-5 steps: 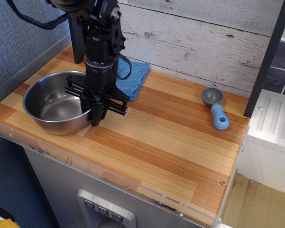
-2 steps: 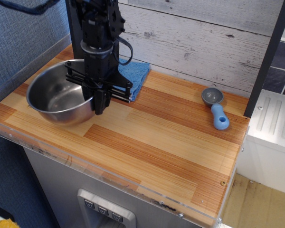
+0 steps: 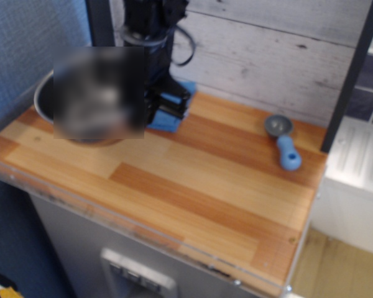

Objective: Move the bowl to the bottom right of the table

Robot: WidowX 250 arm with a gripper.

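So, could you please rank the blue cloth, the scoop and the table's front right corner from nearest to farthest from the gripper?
1. Blue cloth, right beside the gripper, at the back wall.
2. Scoop, off at the table's right.
3. Front right corner of the table, farthest.

One steel bowl (image 3: 43, 102), largely hidden by a blurred patch, was held above one table with one blue cloth (image 3: 171, 115) and one grey-and-blue scoop (image 3: 283, 139). One robot arm (image 3: 152, 37) stood over the bowl's side.
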